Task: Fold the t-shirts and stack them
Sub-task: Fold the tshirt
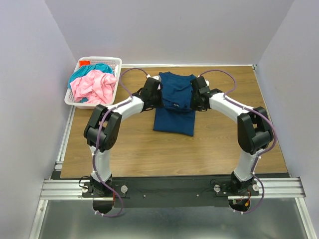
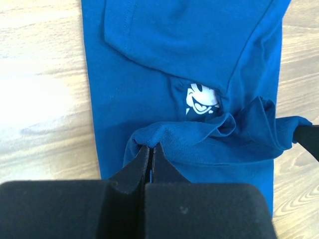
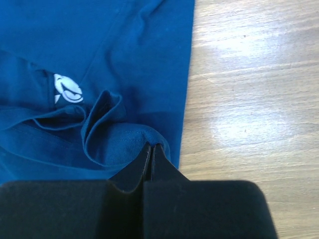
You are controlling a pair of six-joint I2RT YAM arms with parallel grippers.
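Note:
The dark blue t-shirt [image 1: 174, 102] lies in a long narrow strip at the middle of the table. My left gripper [image 1: 155, 95] is shut on its left edge and my right gripper [image 1: 195, 95] on its right edge, lifting a crosswise fold. In the left wrist view the pinched hem [image 2: 164, 137] bunches above the fingertips [image 2: 152, 149] and part of the white mouse print [image 2: 199, 99] shows. The right wrist view shows the same fold [image 3: 124, 134] and a bit of the print [image 3: 67, 89]. The pink t-shirt [image 1: 94, 87] and teal t-shirt [image 1: 92, 69] lie crumpled in the basket.
The white lattice basket [image 1: 115, 62] stands at the back left corner of the wooden table [image 1: 219, 144]. Walls close in the left, right and back. A metal rail [image 1: 169, 188] runs along the near edge by the arm bases.

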